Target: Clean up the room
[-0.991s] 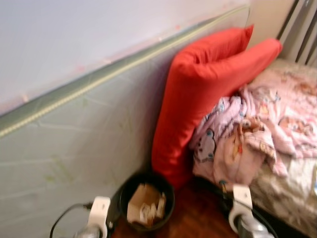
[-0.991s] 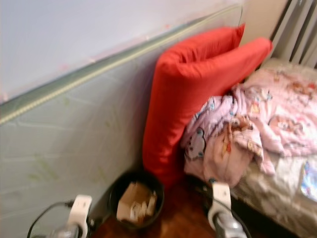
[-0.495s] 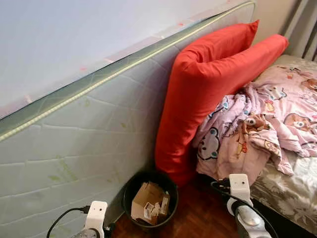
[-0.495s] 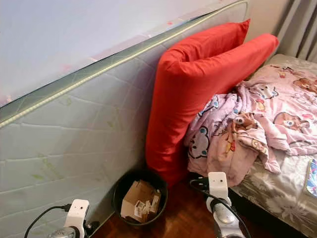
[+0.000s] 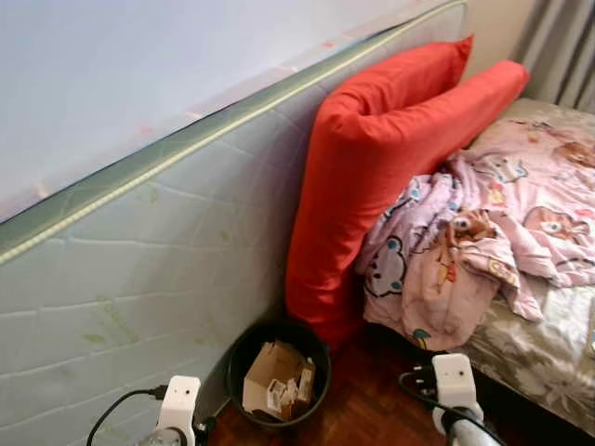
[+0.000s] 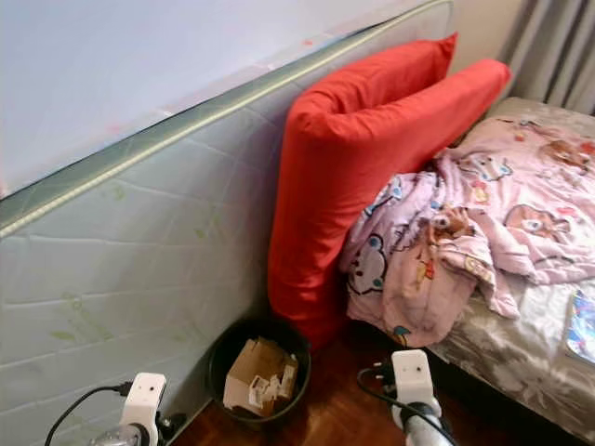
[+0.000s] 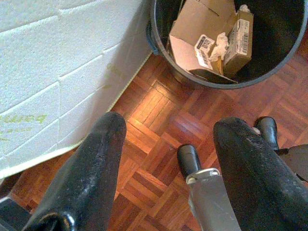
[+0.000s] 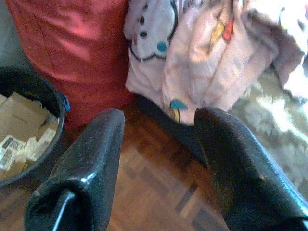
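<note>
A black round bin holding cardboard boxes stands on the wood floor beside a mattress leaning on the wall. A long red pillow leans against that mattress at the head of the bed. A crumpled pink cartoon-print blanket hangs over the bed's edge. My left gripper is open over the parquet just short of the bin. My right gripper is open above the floor, near the blanket's hanging edge and the pillow.
The upright grey-green mattress walls off the left side. The bed with a floral sheet lies to the right, with grey curtains behind it. A strip of parquet floor runs between bin and bed.
The view has shifted slightly and sharpened from the blur of one second ago. My right wrist sits lower in the eye views than half a second ago. The objects have not moved.
</note>
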Controlling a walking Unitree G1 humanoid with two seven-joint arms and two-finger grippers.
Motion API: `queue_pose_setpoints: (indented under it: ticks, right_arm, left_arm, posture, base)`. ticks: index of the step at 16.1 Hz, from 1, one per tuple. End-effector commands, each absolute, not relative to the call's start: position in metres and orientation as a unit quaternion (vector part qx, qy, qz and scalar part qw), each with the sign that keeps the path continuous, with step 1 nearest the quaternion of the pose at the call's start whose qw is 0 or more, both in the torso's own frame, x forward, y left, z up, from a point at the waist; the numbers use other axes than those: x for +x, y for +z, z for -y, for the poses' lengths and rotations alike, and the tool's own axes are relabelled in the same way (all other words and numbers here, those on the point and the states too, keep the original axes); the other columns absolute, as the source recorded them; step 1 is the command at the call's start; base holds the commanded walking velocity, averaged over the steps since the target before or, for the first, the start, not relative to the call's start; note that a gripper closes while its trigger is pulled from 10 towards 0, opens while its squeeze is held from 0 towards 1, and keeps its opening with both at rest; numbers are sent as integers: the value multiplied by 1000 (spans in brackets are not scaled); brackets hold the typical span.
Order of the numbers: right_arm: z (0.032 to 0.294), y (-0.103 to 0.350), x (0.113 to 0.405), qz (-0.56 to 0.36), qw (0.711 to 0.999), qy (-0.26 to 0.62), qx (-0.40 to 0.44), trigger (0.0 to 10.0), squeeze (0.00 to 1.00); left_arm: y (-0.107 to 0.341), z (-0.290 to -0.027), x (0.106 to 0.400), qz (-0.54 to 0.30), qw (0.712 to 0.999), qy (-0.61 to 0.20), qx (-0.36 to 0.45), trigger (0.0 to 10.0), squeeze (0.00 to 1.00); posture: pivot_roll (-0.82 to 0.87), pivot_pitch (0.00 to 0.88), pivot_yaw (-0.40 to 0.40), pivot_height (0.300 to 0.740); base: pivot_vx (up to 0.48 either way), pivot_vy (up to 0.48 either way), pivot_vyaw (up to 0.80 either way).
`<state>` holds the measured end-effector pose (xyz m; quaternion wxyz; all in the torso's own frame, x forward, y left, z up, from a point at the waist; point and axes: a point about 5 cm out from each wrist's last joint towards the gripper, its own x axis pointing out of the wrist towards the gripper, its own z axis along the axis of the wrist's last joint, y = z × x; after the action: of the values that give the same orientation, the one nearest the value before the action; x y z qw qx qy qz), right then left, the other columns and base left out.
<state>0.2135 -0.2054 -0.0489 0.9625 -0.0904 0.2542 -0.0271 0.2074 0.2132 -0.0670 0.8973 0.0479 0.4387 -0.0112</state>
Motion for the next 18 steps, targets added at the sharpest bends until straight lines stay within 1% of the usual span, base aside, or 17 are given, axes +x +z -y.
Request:
queue_pose_setpoints:
  ticks: [1,2,4,5,6,7,8,9,10,13,15,16,18]
  right_arm:
    - [201,-53,211,-268,959,-28,-87,10000,0]
    - [187,-58,212,-300,948,-5,-105,10000,0]
    - [174,-65,209,-334,934,2,-126,10000,0]
    - [172,-70,204,-362,921,-2,-141,10000,0]
    - [170,-75,202,-403,906,-14,-128,10000,0]
    - [168,-76,201,-421,900,-17,-114,10000,0]
    - [162,-82,193,-455,888,-23,-57,10000,0]
    - [160,-83,191,-459,886,-20,-64,10000,0]
    - [152,-85,190,-468,882,-18,-60,10000,0]
    - [132,-82,195,-470,881,-49,-21,10000,0]
    - [121,-78,202,-457,888,-53,-10,10000,0]
    - [105,-70,213,-437,898,-37,-16,10000,0]
    - [84,-60,224,-417,908,-17,-26,10000,0]
  left_arm:
    - [-68,-215,205,-442,896,-10,49,10000,0]
    - [-68,-215,205,-442,896,-11,50,10000,0]
    - [-68,-215,205,-442,896,-10,49,10000,0]
    - [-68,-215,205,-442,896,-10,48,10000,0]
    - [-68,-214,205,-443,895,-11,49,10000,0]
    - [-68,-214,205,-443,895,-10,48,10000,0]
    - [-68,-214,205,-443,895,-10,49,10000,0]
    - [-69,-214,205,-443,895,-10,49,10000,0]
    - [-69,-214,204,-443,895,-8,49,10000,0]
    - [-69,-215,204,-445,894,-8,53,10000,0]
    - [-69,-215,204,-444,894,-9,53,10000,0]
    - [-69,-215,203,-444,894,-10,54,10000,0]
    - [-69,-215,203,-444,894,-10,55,10000,0]
  posture:
    - [-72,0,19,740]
    - [-76,0,16,740]
    - [-70,0,16,740]
    - [-69,0,16,740]
    - [-64,0,16,740]
    - [-58,0,16,740]
    - [-52,0,18,740]
    - [-38,0,17,740]
    - [-39,0,17,740]
    - [-39,0,19,740]
    - [-37,0,18,740]
    - [-42,0,19,740]
    - [-43,0,21,740]
  base:
    - [0,0,0]
    - [0,0,0]
    - [0,0,0]
    - [0,0,0]
    - [0,0,0]
    - [0,0,0]
    - [0,0,0]
    - [0,0,0]
    - [0,0,0]
    - [0,0,0]
    - [0,0,0]
    - [0,0,0]
    - [0,0,0]
